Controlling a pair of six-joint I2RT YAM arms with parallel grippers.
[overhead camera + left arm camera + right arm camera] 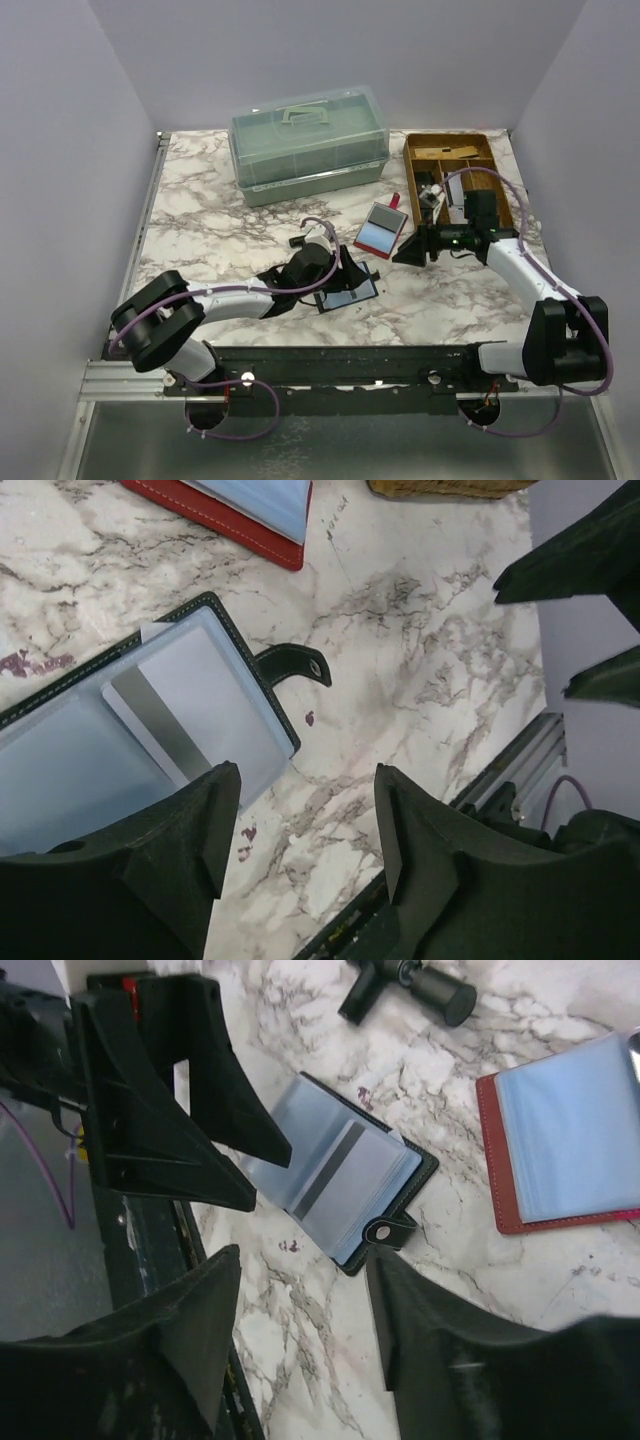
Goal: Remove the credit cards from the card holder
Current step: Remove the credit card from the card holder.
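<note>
One of the credit cards (200, 705), silvery grey with a dark stripe, is sitting tucked inside a clear sleeve of the black card holder (262, 680). The holder is lying open and flat on the marble table (420, 660), its strap tab (295, 665) sticking out. Whether more cards are hiding in the other sleeves cannot be told.

The left gripper (305, 780) is hovering low over it with its jaws standing apart and holding nothing. The card is lying just beyond and beside its left finger, while the gap between the fingers is looking down on bare marble past the holder's edge. The right gripper (300, 1260) is hanging opposite, likewise parted and empty, with the black holder ahead of its fingertips and the red card holder (240, 525) off to its side.

Several things are threatening from here, as I judge it. Closing where it is aiming, the left gripper is likely to catch only air or the holder's stitched rim. A pinch on the sleeve instead of the card risks lifting the whole light holder, since nothing is pinning it down. The glossy card may slip between the pads. With both arms working this close, their fingers risk knocking together.
</note>
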